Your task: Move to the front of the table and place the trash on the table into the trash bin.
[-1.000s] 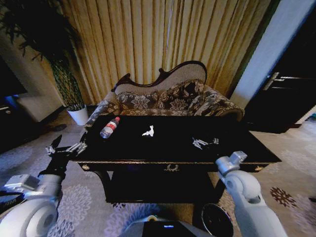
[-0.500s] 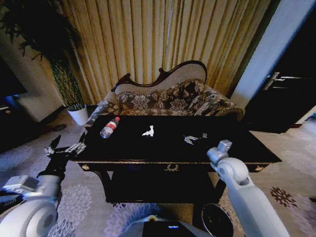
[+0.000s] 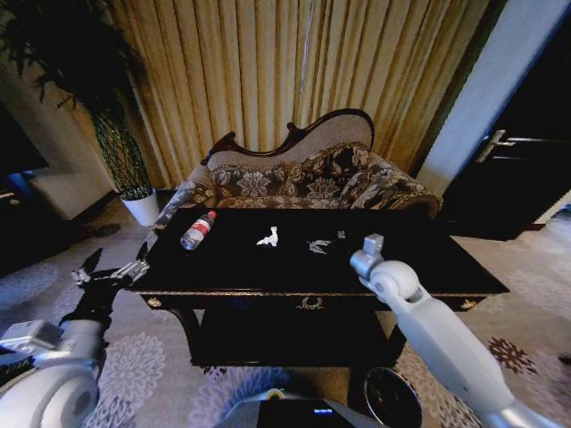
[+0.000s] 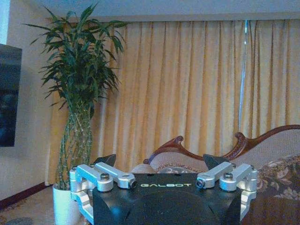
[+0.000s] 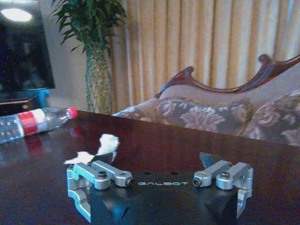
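The dark glossy table (image 3: 428, 260) stands right in front of me. On it lie a clear bottle with a red label (image 3: 198, 230) (image 5: 33, 123) at the left and a crumpled white paper scrap (image 3: 268, 237) (image 5: 108, 141) near the middle. My right gripper (image 3: 328, 241) (image 5: 157, 159) hovers open low over the tabletop, just right of the scrap, which lies by one fingertip in the right wrist view. My left gripper (image 3: 111, 272) (image 4: 159, 161) hangs open off the table's left end, holding nothing. The round trash bin (image 3: 373, 385) sits on the floor at the lower right, under my right arm.
A carved floral sofa (image 3: 294, 174) stands close behind the table, with curtains beyond it. A tall plant in a white pot (image 3: 141, 207) is at the back left and a dark door (image 3: 517, 169) at the right. Patterned carpet surrounds the table.
My right arm has swung left over the tabletop, from near the right front edge to just beside the white scrap. The left gripper has drifted slightly left.
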